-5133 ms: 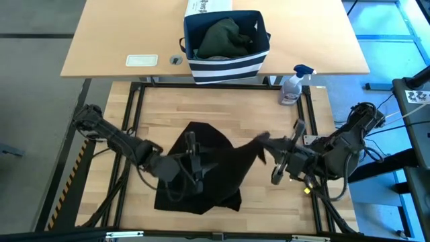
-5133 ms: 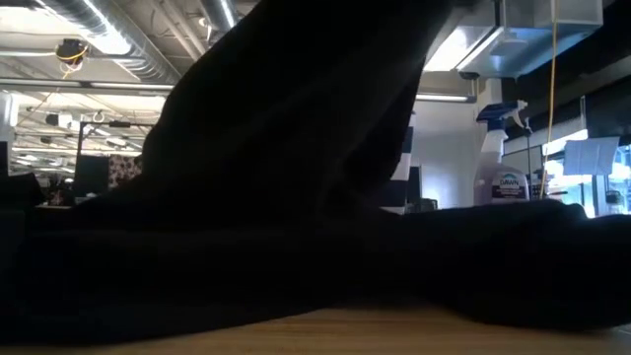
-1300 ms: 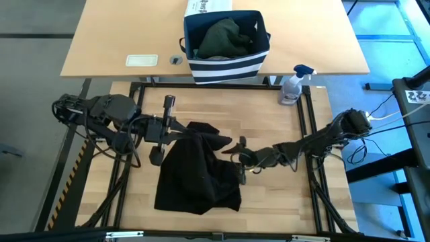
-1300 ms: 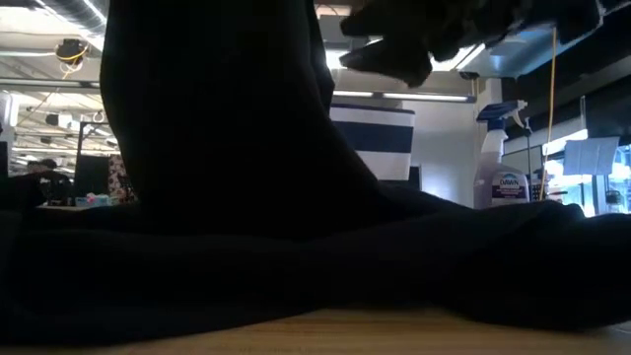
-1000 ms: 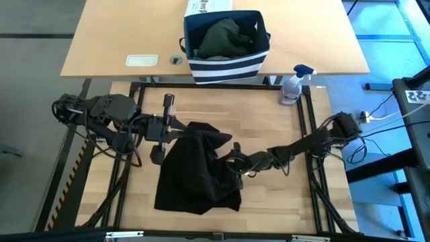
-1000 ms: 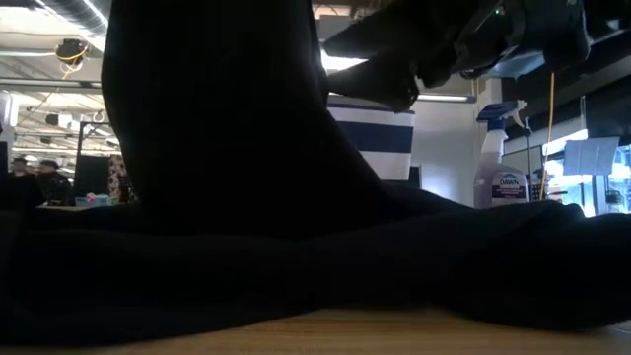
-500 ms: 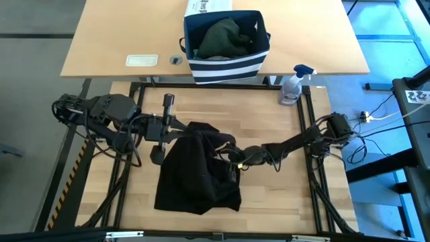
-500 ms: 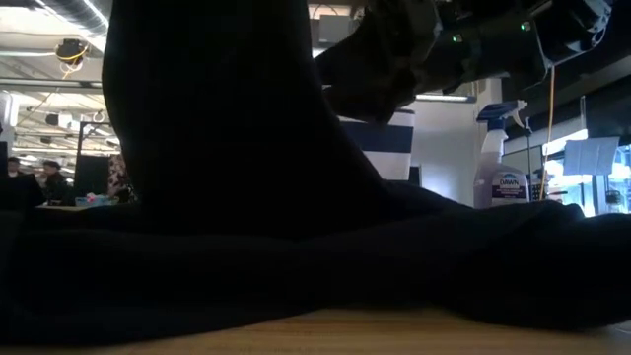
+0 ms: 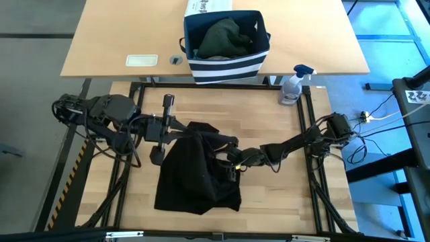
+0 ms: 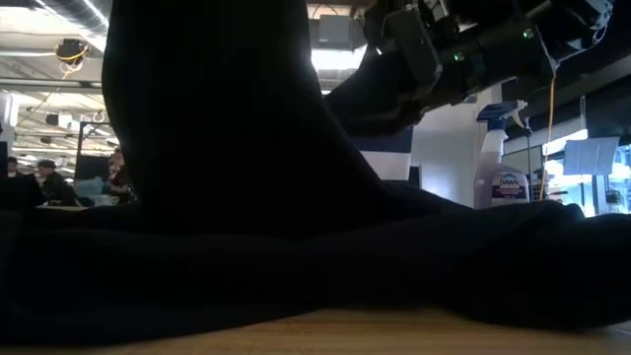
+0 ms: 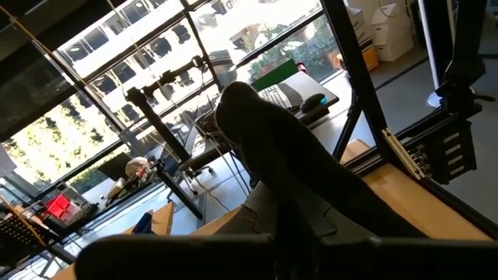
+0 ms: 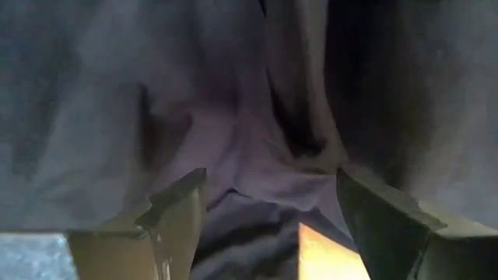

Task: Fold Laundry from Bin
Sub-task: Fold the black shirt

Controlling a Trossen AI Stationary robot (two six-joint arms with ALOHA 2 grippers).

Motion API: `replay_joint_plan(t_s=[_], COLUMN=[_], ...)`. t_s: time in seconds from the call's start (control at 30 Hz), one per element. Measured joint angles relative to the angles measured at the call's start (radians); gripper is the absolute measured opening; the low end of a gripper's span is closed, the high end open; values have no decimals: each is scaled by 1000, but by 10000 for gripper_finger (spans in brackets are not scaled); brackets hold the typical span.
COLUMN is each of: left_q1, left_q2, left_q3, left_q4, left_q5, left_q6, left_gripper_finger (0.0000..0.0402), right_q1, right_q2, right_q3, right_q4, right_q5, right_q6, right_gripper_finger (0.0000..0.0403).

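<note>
Between my right gripper's spread fingers I saw only cloth: the black garment filled the wrist view, folds bunched in the gap, the jaws standing wide and not yet closed on anything. From above, that gripper sat against the garment's right edge, its arm stretched low across the table from the right side.

Just to its left, the cloth rose in a peak to my left gripper, which was pinched tight on the garment's upper edge and held it off the wood. Below both grippers the remainder of the garment lay spread on the table toward the near edge. At table height the black cloth hung like a curtain on the left and pooled across the whole width, with the right gripper pressed in from the upper right.

Farther off, beyond the frame on a second tabletop, the bin stood upright with a dark green garment heaped inside. A spray bottle stood near the table's far right corner.
</note>
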Motion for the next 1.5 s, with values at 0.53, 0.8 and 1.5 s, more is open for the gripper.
replay_joint_plan(t_s=[0.53, 0.8, 1.5], left_q1=[0, 0, 0], left_q2=[0, -1, -15], left_q3=[0, 4, 191], left_q4=[4, 47, 56], left_q5=[-18, -95, -635], left_q6=[4, 8, 141], left_gripper_finger=[0, 0, 0], right_q1=[-38, -36, 62], right_q2=[0, -11, -800], right_q3=[0, 0, 365], right_q4=[79, 33, -568], right_q5=[-114, -133, 478], right_q6=[6, 1, -364], right_gripper_finger=[231, 17, 2])
